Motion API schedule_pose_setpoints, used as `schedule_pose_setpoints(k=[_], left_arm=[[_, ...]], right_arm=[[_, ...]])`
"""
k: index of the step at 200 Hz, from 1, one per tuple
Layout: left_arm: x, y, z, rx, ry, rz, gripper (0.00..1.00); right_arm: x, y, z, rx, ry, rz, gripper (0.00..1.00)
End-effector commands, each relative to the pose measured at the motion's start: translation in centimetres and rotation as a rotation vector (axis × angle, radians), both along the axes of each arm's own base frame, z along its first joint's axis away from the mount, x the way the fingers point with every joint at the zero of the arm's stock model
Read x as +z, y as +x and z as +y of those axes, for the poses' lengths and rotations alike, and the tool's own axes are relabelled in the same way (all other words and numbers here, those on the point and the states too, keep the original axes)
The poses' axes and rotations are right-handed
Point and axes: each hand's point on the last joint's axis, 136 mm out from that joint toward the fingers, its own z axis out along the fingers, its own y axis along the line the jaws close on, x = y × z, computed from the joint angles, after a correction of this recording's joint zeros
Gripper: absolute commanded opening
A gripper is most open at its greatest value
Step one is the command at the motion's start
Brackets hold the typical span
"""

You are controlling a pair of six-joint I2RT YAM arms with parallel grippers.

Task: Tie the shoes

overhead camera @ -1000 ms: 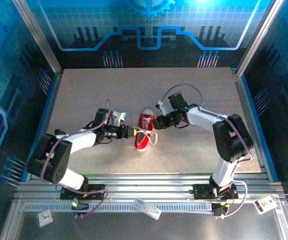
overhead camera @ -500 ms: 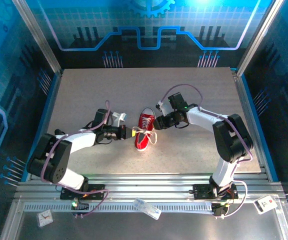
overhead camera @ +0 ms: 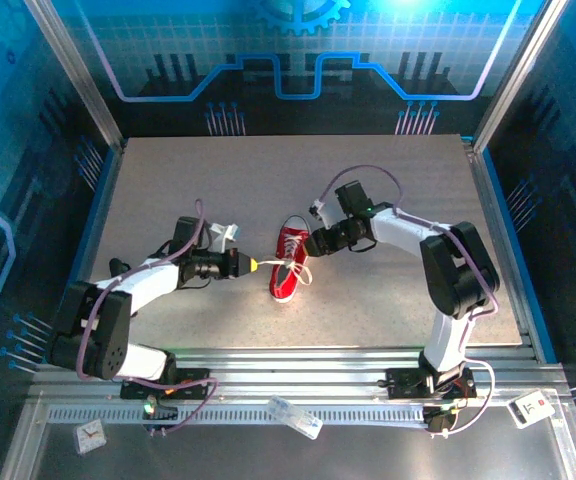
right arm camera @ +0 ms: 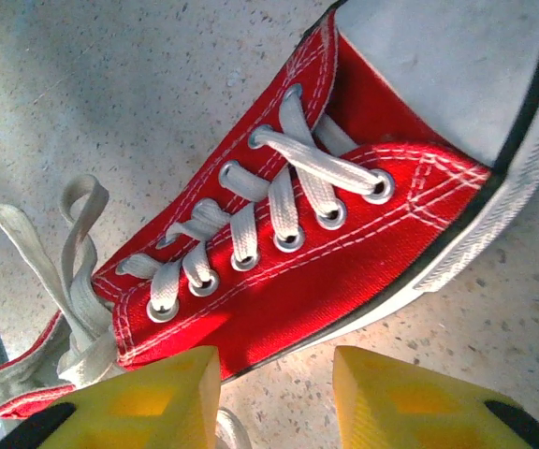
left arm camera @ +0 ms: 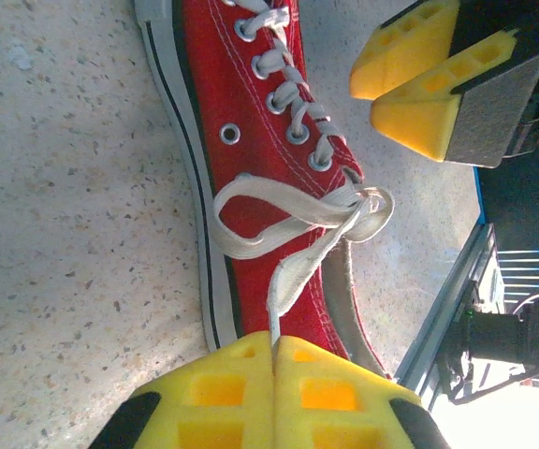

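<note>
Top external view, left to right: left gripper (overhead camera: 251, 265) clamped shut on white lace (overhead camera: 268, 264); lace end pinched between yellow fingertips (left arm camera: 223, 374); red sneaker (overhead camera: 288, 262) just ahead of those tips, flat on table (overhead camera: 388, 190); right gripper (overhead camera: 313, 245) with jaws parted, holding nothing; sneaker's side just before it.

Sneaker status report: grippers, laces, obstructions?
Left gripper shut on lace end. Right gripper open beside sneaker. One loose loop, no finished bow. Nothing in the way.

Left wrist view: shoe (left arm camera: 241, 178) toe cut off by top edge; heel hidden behind left gripper (left arm camera: 272, 341). Lace (left arm camera: 293, 271) end concealed inside its pinch.
</note>
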Motion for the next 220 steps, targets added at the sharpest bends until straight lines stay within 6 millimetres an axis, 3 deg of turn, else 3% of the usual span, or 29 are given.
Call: schedule_pose_setpoints(k=[1,43,76,100,122,150,179,220], left_arm=[[1.2,-0.3,-0.3,-0.04,-0.035,-0.023,0.0],[1.3,-0.2,-0.5,-0.052,-0.044,-0.022,0.0],[1.5,0.0,-0.6,-0.061,-0.045,-0.022,0.0],[1.3,0.2,-0.8,-0.062,-0.046,-0.015,0.0],[1.2,0.4,-0.8,-0.058,-0.044,-0.013,0.0],[1.1,0.7,-0.8,-0.051,-0.045,-0.011,0.0],[1.3,0.9,-0.9,-0.05,-0.046,-0.016,0.0],[1.1,1.0,-0.9,-0.052,-0.048,-0.012,0.0]], right_arm=[[-0.1,-0.7,0.5,0.035,0.048,0.052,0.39],[-0.9,-2.3,-0.8,-0.024,0.042,0.056,0.41],[0.0,-3.5,-1.5,-0.073,0.051,0.005,0.39],[1.2,-4.3,-0.7,-0.049,0.06,-0.053,0.36],[0.4,-5.8,0.2,-0.017,0.047,-0.046,0.35],[-0.9,-6.2,1.2,0.002,0.027,-0.021,0.35],[-0.1,-4.8,1.9,-0.005,0.014,-0.069,0.35],[0.0,-4.7,2.5,0.014,0.033,-0.061,0.31]])
